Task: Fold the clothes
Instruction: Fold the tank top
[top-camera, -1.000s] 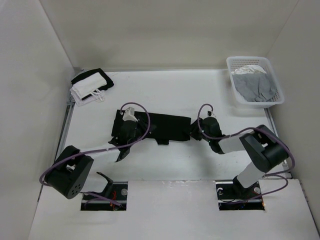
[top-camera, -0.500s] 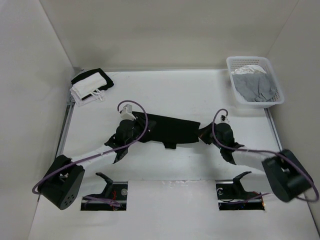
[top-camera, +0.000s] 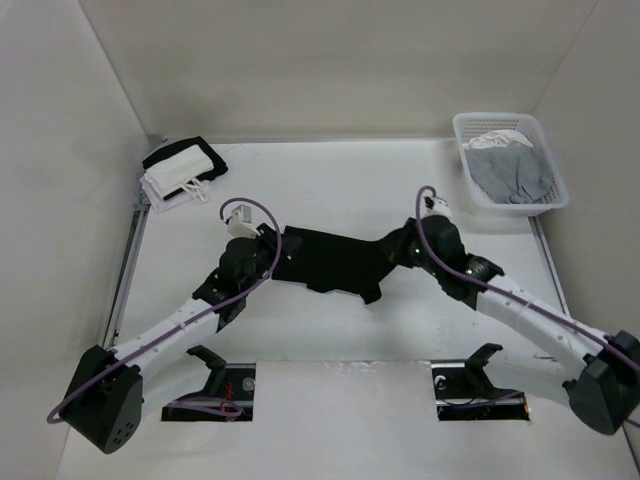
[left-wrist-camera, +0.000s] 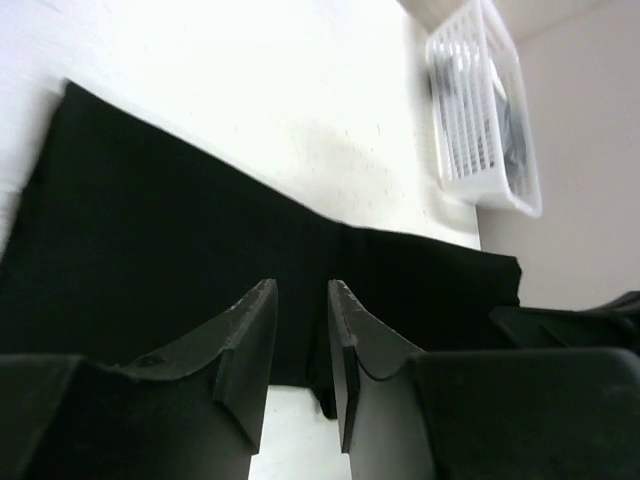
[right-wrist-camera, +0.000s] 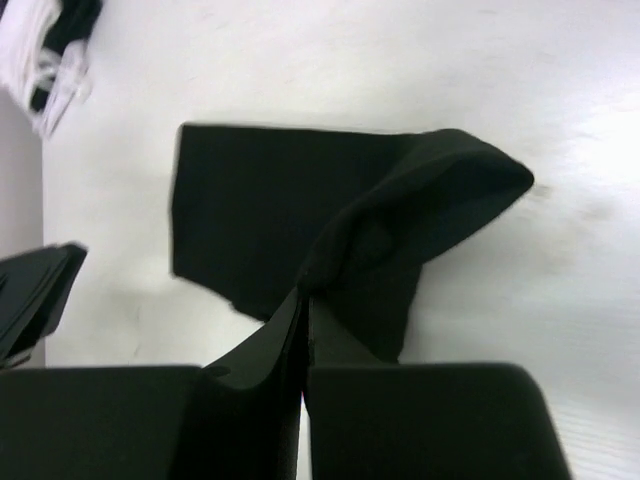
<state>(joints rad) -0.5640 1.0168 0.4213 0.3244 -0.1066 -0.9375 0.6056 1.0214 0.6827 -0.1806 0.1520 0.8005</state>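
**Two grippers span the clothes (top-camera: 330, 262) at mid-table**
The right gripper (right-wrist-camera: 303, 310) is clamped on the single black garment's bunched right end. The left gripper (left-wrist-camera: 300, 300) sits at the left end with its fingers narrowly apart, and its hold cannot be confirmed. A loose left pinch could let that end slip and skew the fold. One basket (top-camera: 500, 117) stands far right, one folded stack (top-camera: 180, 170) far left.
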